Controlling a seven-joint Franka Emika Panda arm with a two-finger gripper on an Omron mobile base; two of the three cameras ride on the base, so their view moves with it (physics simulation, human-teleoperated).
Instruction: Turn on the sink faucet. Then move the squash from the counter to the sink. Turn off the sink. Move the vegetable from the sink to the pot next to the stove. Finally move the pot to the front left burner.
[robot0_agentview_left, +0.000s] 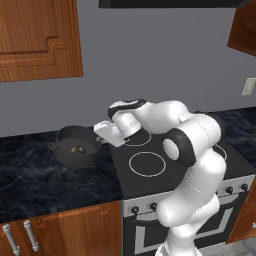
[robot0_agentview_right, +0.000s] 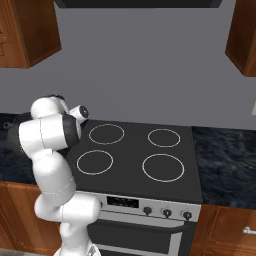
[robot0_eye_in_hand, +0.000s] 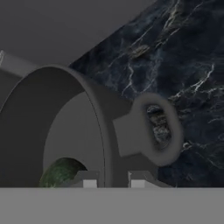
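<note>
- Three risks noted. End effector (robot0_eye_in_hand: 113, 178) appears clenched on the rim of the squat dark grey pot (robot0_agentview_left: 76, 148), left of centre in the left base view, on the black veined table (robot0_agentview_left: 45, 185).
- Thin rim hold: the pot could tilt or slip when lifted.
- Small dark green squash (robot0_eye_in_hand: 59, 173) lies inside; a tilt would roll it.
- Dragging may catch the black glass stove (robot0_agentview_left: 170, 170) edge.
</note>
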